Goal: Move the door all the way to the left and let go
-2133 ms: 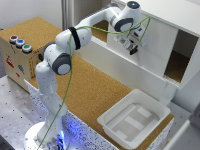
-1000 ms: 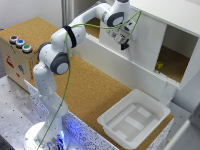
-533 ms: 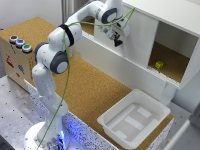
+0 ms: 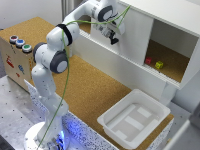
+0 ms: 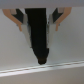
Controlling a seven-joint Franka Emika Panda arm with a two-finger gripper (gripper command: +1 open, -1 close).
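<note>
The door (image 4: 127,37) stands upright across the half of the cabinet (image 4: 170,10) front toward the exterior view's left, a plain white panel reaching nearly to the cabinet's top, and the other half of the front lies open. Inside that open bay a small red block (image 4: 148,60) and a small yellow-green block (image 4: 159,65) sit near each other on the cork-coloured floor of the cabinet. The claw (image 4: 113,39) is right up against the door's face near its lower part, hanging from the white arm (image 4: 52,55) that arches over from its base at the near left corner of the surface (image 4: 90,95). From the exterior view I cannot tell how far the claw is spread or whether it grips anything; in the wrist view the door's black handle runs down between the two fingers against the white panel, which does not settle it. A white plastic tray (image 4: 134,117) rests on the surface near its right edge, below the open bay. At the far left edge stands a wooden box (image 4: 12,62) with coloured round buttons (image 4: 20,44) on top.
</note>
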